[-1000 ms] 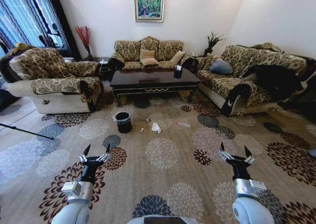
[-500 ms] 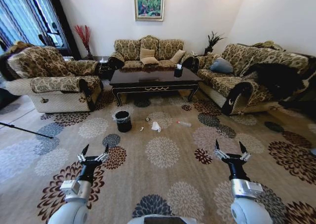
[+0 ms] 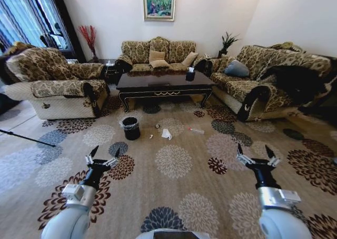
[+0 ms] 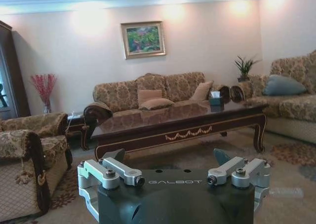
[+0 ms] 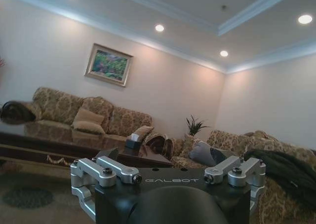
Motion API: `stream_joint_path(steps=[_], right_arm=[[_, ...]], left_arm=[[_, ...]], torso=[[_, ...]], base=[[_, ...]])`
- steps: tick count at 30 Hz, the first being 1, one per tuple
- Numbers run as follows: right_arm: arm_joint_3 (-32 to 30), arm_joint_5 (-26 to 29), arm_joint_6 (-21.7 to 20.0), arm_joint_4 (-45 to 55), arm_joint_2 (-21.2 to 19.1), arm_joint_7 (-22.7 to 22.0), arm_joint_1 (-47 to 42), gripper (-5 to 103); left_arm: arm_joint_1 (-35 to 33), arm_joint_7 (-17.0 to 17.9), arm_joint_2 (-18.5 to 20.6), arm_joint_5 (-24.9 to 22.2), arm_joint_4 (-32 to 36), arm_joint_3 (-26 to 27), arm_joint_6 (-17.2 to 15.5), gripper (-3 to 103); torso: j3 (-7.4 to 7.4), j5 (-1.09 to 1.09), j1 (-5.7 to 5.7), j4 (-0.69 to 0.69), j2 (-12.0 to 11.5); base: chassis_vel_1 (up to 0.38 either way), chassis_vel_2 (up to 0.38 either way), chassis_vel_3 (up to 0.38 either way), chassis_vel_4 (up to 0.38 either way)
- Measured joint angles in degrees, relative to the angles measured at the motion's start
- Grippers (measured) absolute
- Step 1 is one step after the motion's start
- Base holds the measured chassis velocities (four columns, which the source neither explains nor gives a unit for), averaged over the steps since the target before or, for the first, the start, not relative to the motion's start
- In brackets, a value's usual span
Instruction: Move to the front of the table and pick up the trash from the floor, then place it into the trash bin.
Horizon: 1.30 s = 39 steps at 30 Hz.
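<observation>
Farthest left in the head view, a patterned armchair [image 3: 58,89] sits on the flowered carpet [image 3: 174,197]. Left gripper [image 3: 103,156] is held high over the carpet near the robot, jaws apart, nothing between them. Up and right of it, the trash bin [image 3: 131,128] stands on the carpet, black with a clear liner at the rim, in front of the desk's left end.

Just right of the bin lies the trash: a tiny white scrap [image 3: 151,137], a small dark round bit [image 3: 157,126], a crumpled white tissue [image 3: 166,134] and a small clear bottle-like piece [image 3: 196,130] farthest right. All pieces are on the floor, spread in a short row between bin and bottle piece, none touching the bin.

Behind them the desk [image 3: 163,85], long, dark and glossy with gold trim, stands in front of the back sofa [image 3: 158,56]. A small dark tissue box [image 3: 190,76] sits on the desk's right end. The left wrist view shows the desk [image 4: 177,125] ahead, with the box [image 4: 215,98] on it.

Right gripper [image 3: 256,154] is held high over the carpet on the right, jaws apart and empty, well apart from the trash. Another sofa [image 3: 263,81] runs along the right side, with a dark cloth [image 3: 300,83] draped over it.
</observation>
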<state>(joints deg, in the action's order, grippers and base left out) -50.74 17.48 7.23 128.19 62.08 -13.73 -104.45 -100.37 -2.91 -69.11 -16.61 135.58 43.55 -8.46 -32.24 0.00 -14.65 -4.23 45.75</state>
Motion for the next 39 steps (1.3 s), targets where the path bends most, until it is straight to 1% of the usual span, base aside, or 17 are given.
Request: stream_joint_path(steps=[2, 3, 6, 9, 12, 13, 15, 17, 23, 25, 26, 27, 28, 30, 32, 35, 39], right_arm=[[0.0, 0.2, 0.0, -0.9, -1.5, 0.0, 0.4, 100], [0.0, 1.9, -0.3, -1.1, -2.4, -0.2, 0.8, 100], [-0.2, 4.0, -1.0, -1.4, -3.2, -0.6, 1.5, 100], [-0.8, 4.2, -1.0, -2.0, -3.4, -0.7, 1.9, 100], [-0.8, 4.8, -1.3, -1.7, -2.6, -1.1, 2.3, 100], [-0.8, 4.8, -1.3, -1.7, -2.6, -1.1, 2.3, 100], [-1.5, 6.7, -2.3, -1.2, -2.9, -1.6, 3.1, 100], [-2.3, 8.4, -3.1, -1.2, -3.6, -2.4, 3.5, 100], [-2.8, 8.9, -2.9, -2.0, -3.6, -2.5, 3.3, 100], [-2.6, 9.0, -1.3, -2.1, -3.9, -0.3, 2.9, 100], [-2.5, 9.0, 0.5, -2.2, -4.3, 2.6, 2.7, 100], [-2.4, 8.5, 2.9, -2.1, -4.8, 7.0, 2.4, 100], [-2.4, 8.5, 2.9, -2.1, -4.8, 7.0, 2.4, 100], [-2.2, 7.3, 4.9, -1.3, -5.2, 12.0, 2.1, 100], [-1.9, 7.2, 5.2, 0.0, -5.2, 16.2, 1.4, 100], [-1.8, 7.9, 4.3, 0.8, -5.0, 18.5, 0.8, 100], [-2.1, 8.5, 2.6, 1.0, -4.6, 19.7, 0.3, 100]], left_arm=[[-0.3, 0.0, 0.8, -0.2, -0.2, 0.4, 0.0, 100], [-0.6, 0.0, 1.0, -0.2, -0.3, 0.5, 0.0, 100], [-0.9, 0.1, 0.9, 0.0, 0.0, 0.5, 0.0, 100], [-1.2, 0.1, 0.4, 0.5, 0.5, 0.2, 0.0, 100], [-1.7, 0.1, -1.1, 3.5, 0.5, -0.9, 1.6, 100], [-1.7, 0.1, -1.1, 3.5, 0.5, -0.9, 1.6, 100], [-2.0, 0.1, -2.5, 5.3, 0.6, -1.3, 2.6, 100], [-2.1, 0.2, -4.4, 4.5, 1.5, -1.2, 2.6, 100], [-2.7, 0.5, -8.1, 2.5, 2.1, 0.6, 2.8, 100], [-3.4, 0.5, -8.6, 2.6, 2.1, 0.9, 3.3, 100], [-3.9, 0.5, -8.7, 2.7, 2.0, 0.9, 3.5, 100], [-4.3, 0.5, -8.8, 2.9, 2.1, 0.9, 3.7, 100], [-4.3, 0.5, -8.8, 2.9, 2.1, 0.9, 3.7, 100], [-4.4, 0.5, -9.3, 3.0, 2.3, 0.8, 3.7, 100], [-4.5, 0.5, -9.6, 3.2, 2.5, 0.6, 3.7, 100], [-4.5, 0.4, -9.7, 3.4, 2.6, 0.5, 3.7, 100], [-4.6, 0.4, -9.9, 3.4, 2.6, 0.4, 3.7, 100]], torso=[[0.28, 0.01, 0.23, -0.01, -0.5], [0.52, 0.01, 0.41, -0.01, -0.9], [0.9, 0.01, 0.66, 0.0, -1.5], [1.37, 0.0, 0.97, 0.0, -2.3], [1.9, 0.01, 1.36, -0.02, -3.2], [1.9, 0.01, 1.36, -0.02, -3.2], [2.26, 0.0, 1.61, -0.01, -3.8], [2.65, 0.0, 1.88, 0.01, -4.5], [3.34, 0.01, 2.37, -0.01, -5.7], [3.62, 0.01, 2.56, -0.01, -6.1], [3.83, 0.01, 2.72, -0.01, -6.5], [4.08, 0.0, 2.9, 0.0, -7.0], [4.08, 0.0, 2.9, 0.0, -7.0], [4.35, -0.01, 3.12, 0.01, -7.4], [4.72, 0.0, 3.4, 0.0, -8.1], [5.08, 0.0, 3.63, -0.01, -8.7], [5.52, 0.0, 3.97, -0.01, -9.5]], base=[[0.0, 0.0, 0.0, 0.0], [0.0, 0.0, 0.0, 0.0], [0.0, 0.0, 0.0, 0.0], [0.0, 0.0, 0.0, 0.0], [0.0, 0.0, 0.0, 0.0], [0.0, 0.0, 0.0, 0.0], [0.0, 0.0, 0.0, 0.0], [0.0, 0.0, 0.0, 0.0], [0.0, 0.0, 0.0, 0.0], [0.0, 0.0, 0.0, 0.0], [0.0, 0.0, 0.0, 0.0], [0.0, 0.0, 0.0, 0.0], [0.0, 0.0, 0.0, 0.0], [0.0, 0.0, 0.0, 0.0], [0.0, 0.0, 0.0, 0.0], [0.0, 0.0, 0.0, 0.0], [0.0, 0.0, 0.0, 0.0]])
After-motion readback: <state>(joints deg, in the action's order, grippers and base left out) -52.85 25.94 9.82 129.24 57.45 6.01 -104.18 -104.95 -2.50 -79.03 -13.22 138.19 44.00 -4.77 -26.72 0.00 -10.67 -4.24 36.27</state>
